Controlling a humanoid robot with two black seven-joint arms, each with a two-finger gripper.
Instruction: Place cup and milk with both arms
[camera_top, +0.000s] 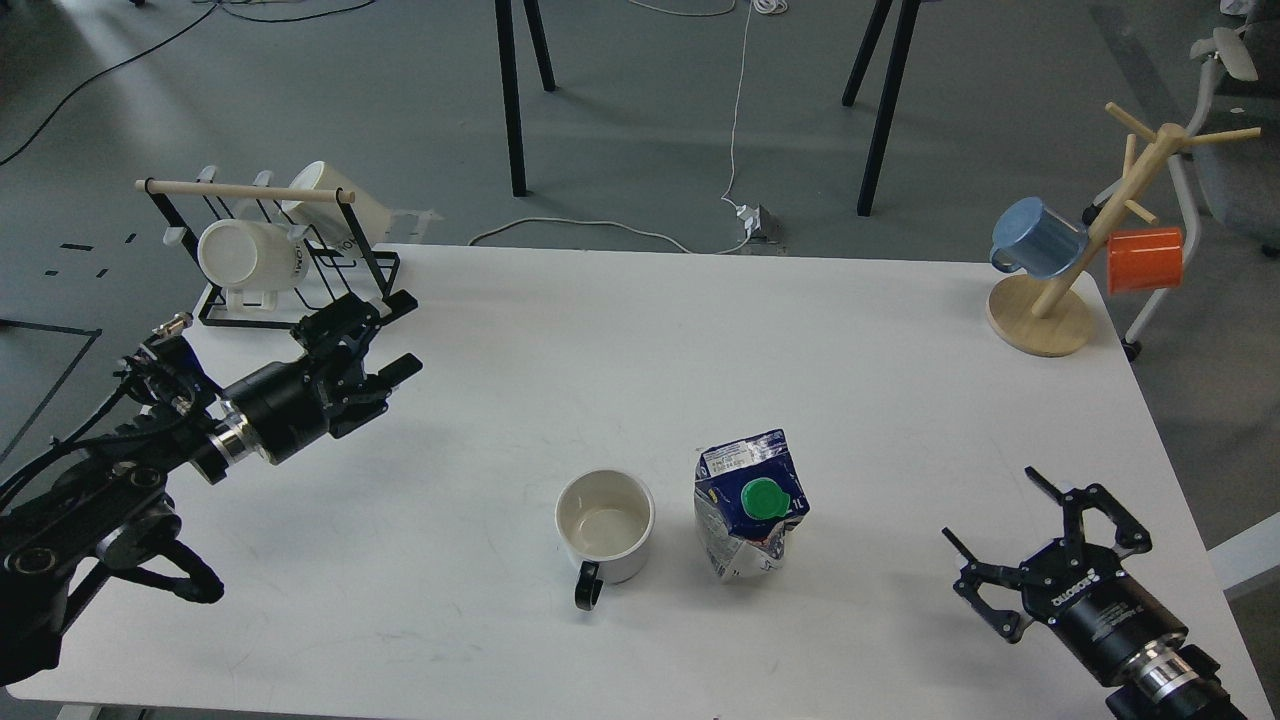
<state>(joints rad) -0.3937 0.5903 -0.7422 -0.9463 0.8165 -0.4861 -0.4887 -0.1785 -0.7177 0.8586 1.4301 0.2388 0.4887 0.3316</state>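
Cup (605, 522), milk (750, 505) mid-table between left hand (400, 335), right hand (990, 515).

You have bare counter (700, 340) all around the cup (605, 525) and milk (750, 505); only a narrow gap separates them. The rack (270, 250) crowds the far-left corner.

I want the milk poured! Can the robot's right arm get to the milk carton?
Probably yes. The right gripper is open, and only bare table lies between it and the milk carton. The cup stands on the carton's other side.
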